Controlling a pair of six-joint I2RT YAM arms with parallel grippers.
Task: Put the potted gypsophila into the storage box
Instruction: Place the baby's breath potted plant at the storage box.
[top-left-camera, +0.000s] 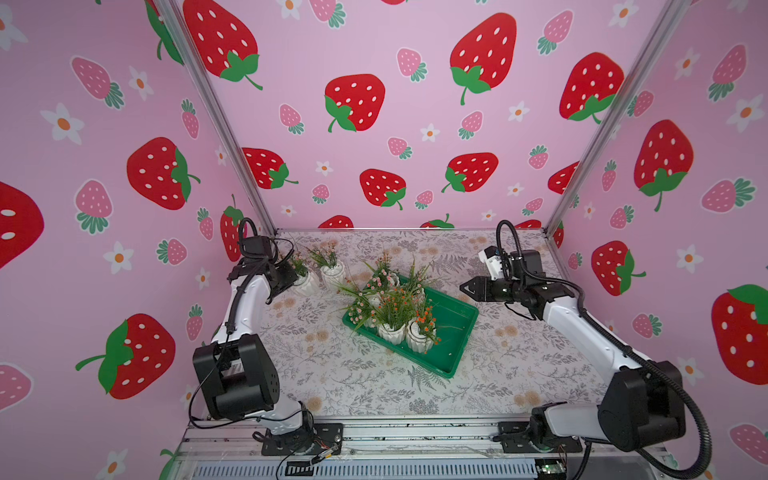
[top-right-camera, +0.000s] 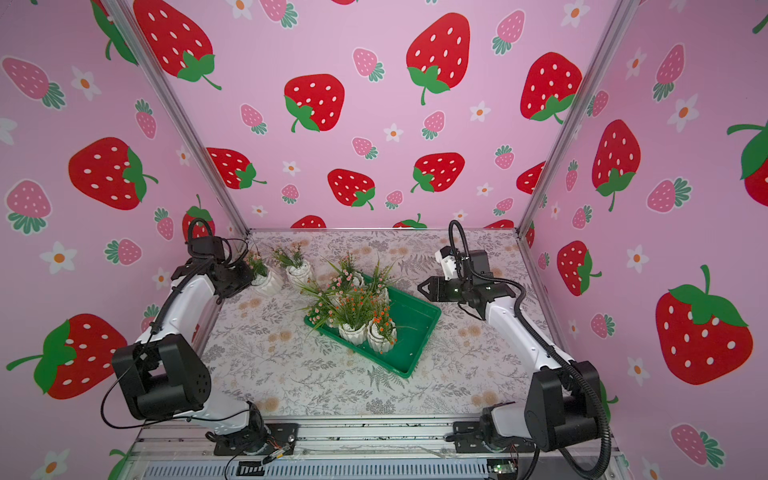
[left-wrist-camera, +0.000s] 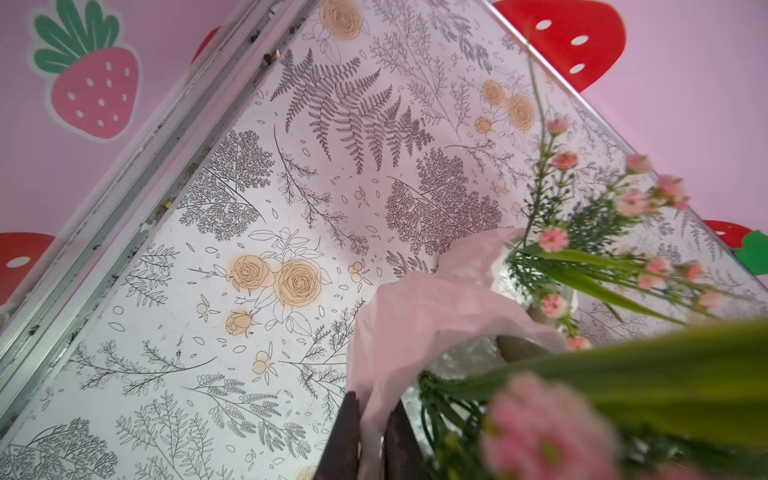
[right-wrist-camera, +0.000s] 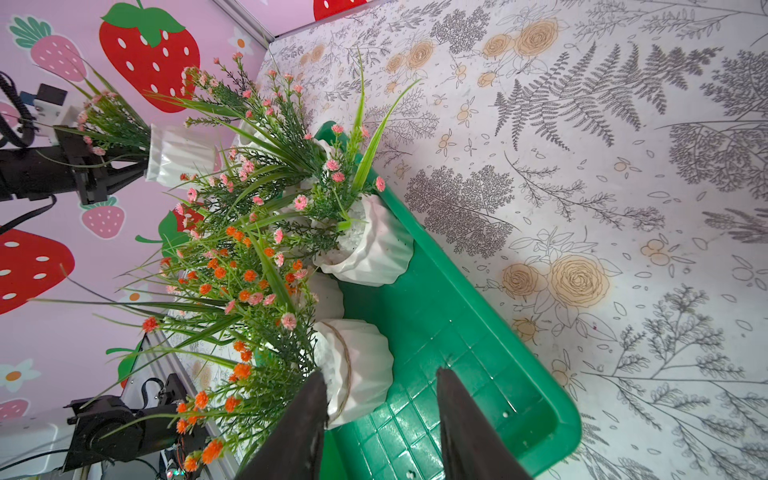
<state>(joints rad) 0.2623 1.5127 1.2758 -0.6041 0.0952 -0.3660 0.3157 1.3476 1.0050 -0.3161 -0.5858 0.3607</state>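
Note:
My left gripper (top-left-camera: 296, 277) is at the far left of the table, shut on the rim of a white ribbed pot of gypsophila (top-left-camera: 308, 284) with pink flowers. In the left wrist view its dark fingers (left-wrist-camera: 349, 415) pinch the pot wall (left-wrist-camera: 415, 316). I cannot tell whether this pot touches the table. A second loose pot (top-left-camera: 333, 274) stands just to its right. The green storage box (top-left-camera: 453, 328) lies mid-table with several pots of pink and orange flowers crowded at its left end. My right gripper (top-left-camera: 463, 287) hangs open above the box's far right corner, holding nothing.
The right part of the storage box floor (right-wrist-camera: 436, 324) is bare. The left arm's elbow (top-left-camera: 232, 374) stands at the near left, the right arm's elbow (top-left-camera: 640, 407) at the near right. Strawberry-printed walls close the table on three sides.

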